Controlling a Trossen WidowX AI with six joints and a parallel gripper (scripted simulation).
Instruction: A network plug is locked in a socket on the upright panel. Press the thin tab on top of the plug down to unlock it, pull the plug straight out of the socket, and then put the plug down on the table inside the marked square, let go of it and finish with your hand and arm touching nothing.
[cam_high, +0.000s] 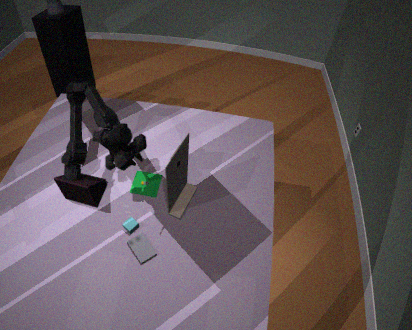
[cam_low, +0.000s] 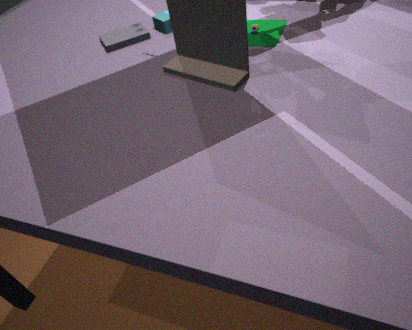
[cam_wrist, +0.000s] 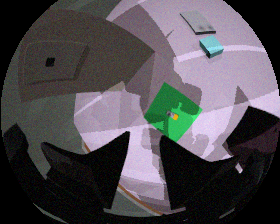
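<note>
The small plug (cam_high: 143, 183) (cam_low: 254, 28) (cam_wrist: 171, 115), grey with an orange end, lies on the green square (cam_high: 153, 191) (cam_low: 268, 41) (cam_wrist: 163, 94), inside its edges. The upright panel (cam_high: 176, 175) (cam_low: 212, 35) (cam_wrist: 105, 65) stands beside the square. Its socket (cam_high: 178, 163) (cam_wrist: 50, 62) shows as a dark hole with no plug in it. My gripper (cam_wrist: 145, 137) is open, with nothing between its fingers. It is above the table, back from the plug, and the plug shows beyond the fingertips in the wrist view.
A teal block (cam_high: 131, 225) (cam_low: 162, 22) (cam_wrist: 211, 46) and a flat grey box (cam_high: 142, 248) (cam_low: 124, 37) (cam_wrist: 198, 22) lie on the table to one side of the square. The panel's base board (cam_high: 183, 201) (cam_low: 205, 72) sticks out on its side away from the square.
</note>
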